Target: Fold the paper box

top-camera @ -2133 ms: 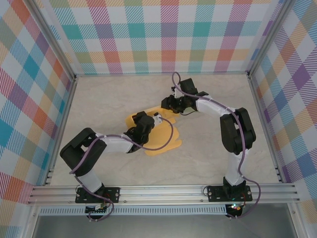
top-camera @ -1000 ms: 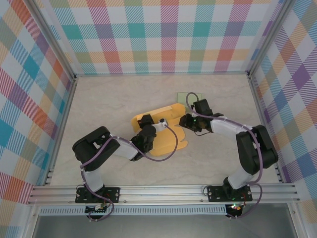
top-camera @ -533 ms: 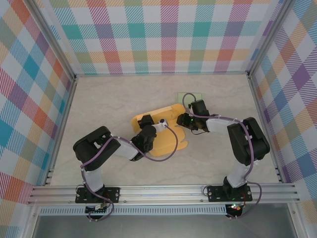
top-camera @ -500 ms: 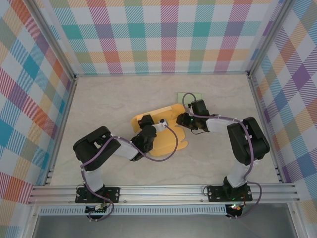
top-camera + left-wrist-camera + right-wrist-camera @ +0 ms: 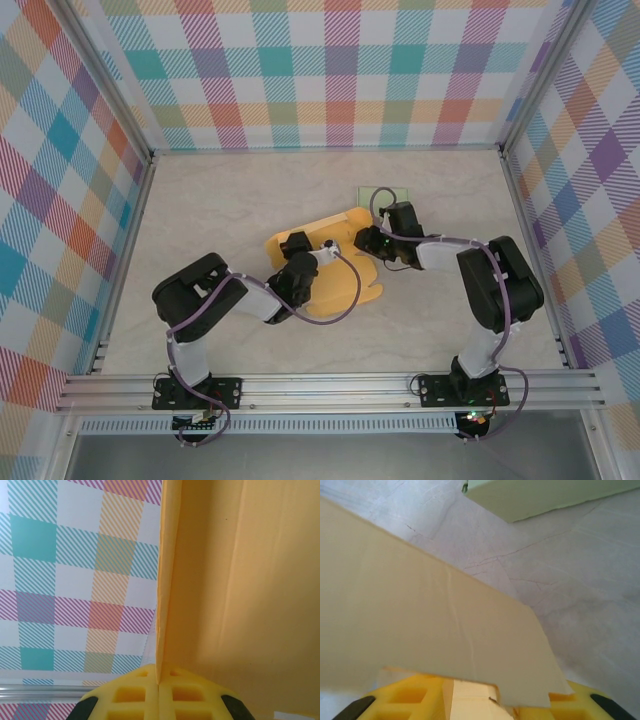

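One yellow cardboard paper box: middle of the marble-look table, one panel raised.
Left gripper: pressed together on that panel's edge.
Right gripper: box flap between its pads; gripped or loose, cannot tell.
Pale green box: toward the table's far edge.

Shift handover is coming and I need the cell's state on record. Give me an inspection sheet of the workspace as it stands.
Surface: pale marbled table, no spills seen.
Job's things: yellow paper box mid-table, mostly flat, not yet folded up.
Clutter: pale green box lying just beyond the yellow box.
Grippers: left end effector shut on the edge of a box panel; right end effector part shut around a box flap.
Cables: the left arm's purple cable loops across the box.
Surroundings: plaid walls, aluminium rail at the near edge; nothing else seen.
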